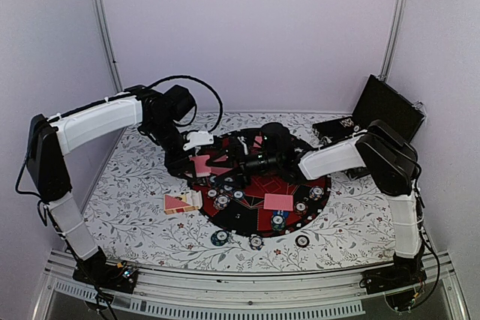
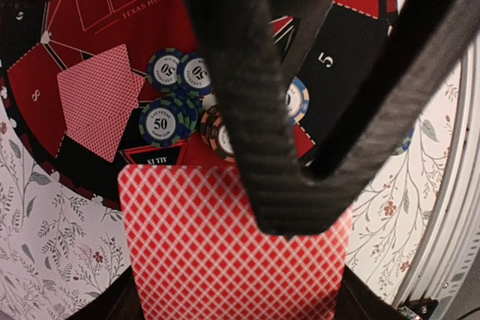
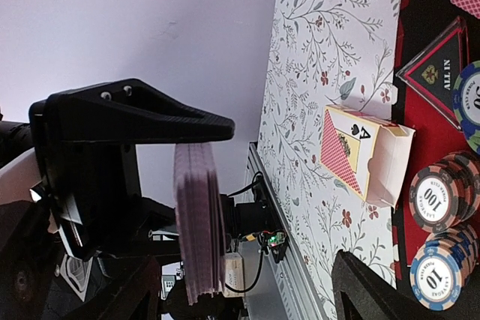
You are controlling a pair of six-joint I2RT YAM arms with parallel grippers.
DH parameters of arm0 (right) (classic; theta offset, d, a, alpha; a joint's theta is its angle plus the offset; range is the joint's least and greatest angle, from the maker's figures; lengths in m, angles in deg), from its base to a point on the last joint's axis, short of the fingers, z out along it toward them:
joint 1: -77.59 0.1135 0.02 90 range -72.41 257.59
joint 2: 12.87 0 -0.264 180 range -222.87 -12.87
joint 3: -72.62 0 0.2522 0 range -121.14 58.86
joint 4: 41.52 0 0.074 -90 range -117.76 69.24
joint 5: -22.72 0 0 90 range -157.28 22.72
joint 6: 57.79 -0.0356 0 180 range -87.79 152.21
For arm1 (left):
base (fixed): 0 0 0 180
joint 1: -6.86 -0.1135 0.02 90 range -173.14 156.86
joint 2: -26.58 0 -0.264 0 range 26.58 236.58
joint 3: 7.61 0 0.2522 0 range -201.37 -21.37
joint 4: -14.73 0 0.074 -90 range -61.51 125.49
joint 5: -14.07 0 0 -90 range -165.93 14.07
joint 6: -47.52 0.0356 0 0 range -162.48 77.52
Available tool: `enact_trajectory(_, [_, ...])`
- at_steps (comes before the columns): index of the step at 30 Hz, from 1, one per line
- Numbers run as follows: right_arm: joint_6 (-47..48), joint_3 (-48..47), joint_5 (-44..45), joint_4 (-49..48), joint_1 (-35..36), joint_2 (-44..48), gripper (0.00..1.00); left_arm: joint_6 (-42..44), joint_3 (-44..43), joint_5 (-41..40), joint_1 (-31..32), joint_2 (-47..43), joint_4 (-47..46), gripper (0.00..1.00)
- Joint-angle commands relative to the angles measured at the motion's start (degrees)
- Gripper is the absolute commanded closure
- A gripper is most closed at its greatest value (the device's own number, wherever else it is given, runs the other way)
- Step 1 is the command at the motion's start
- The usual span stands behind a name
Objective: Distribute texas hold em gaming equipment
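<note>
My left gripper (image 1: 196, 158) is shut on a deck of pink-red-backed playing cards (image 1: 201, 165) and holds it above the left part of the round mat (image 1: 304, 183). The deck fills the bottom of the left wrist view (image 2: 217, 252). It shows edge-on in the right wrist view (image 3: 199, 222). My right gripper (image 1: 229, 161) is open, its jaws wide apart (image 3: 247, 294), and one black finger (image 2: 247, 110) lies across the deck's top. Dealt cards (image 1: 279, 201) (image 2: 97, 99) and poker chips (image 1: 221, 201) (image 2: 160, 121) (image 3: 435, 196) lie on the mat.
The opened card box (image 1: 180, 203) (image 3: 367, 155) lies on the floral cloth left of the mat. Three chips (image 1: 256, 242) lie on the cloth in front of the mat. The black hinged case (image 1: 386, 106) stands open at the back right.
</note>
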Motion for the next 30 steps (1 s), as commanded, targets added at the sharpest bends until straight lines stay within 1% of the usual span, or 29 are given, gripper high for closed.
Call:
enact_trajectory(1, [-2.4,-3.5,-0.5,-2.9,0.8,-2.4,0.18,-0.5,-1.4,1.4,0.7,-0.5,-0.9,0.97])
enact_trajectory(13, [-5.5,-14.2,-1.4,-2.5,2.6,-11.5,0.19,-0.4,-1.9,1.6,1.1,0.0,-1.1,0.97])
enact_trajectory(20, [-5.9,-17.4,-1.9,-1.9,3.2,-14.3,0.19,-0.4,-1.8,1.6,1.2,0.2,-1.1,0.97])
enact_trajectory(25, [-5.9,-16.9,-2.4,-1.8,3.1,-14.5,0.22,-0.3,-1.8,1.3,1.2,0.1,-1.1,0.97])
enact_trajectory(30, [-4.7,-11.8,-2.1,-2.1,1.9,-11.4,0.27,0.1,-1.5,1.0,1.2,-0.4,-0.9,0.97])
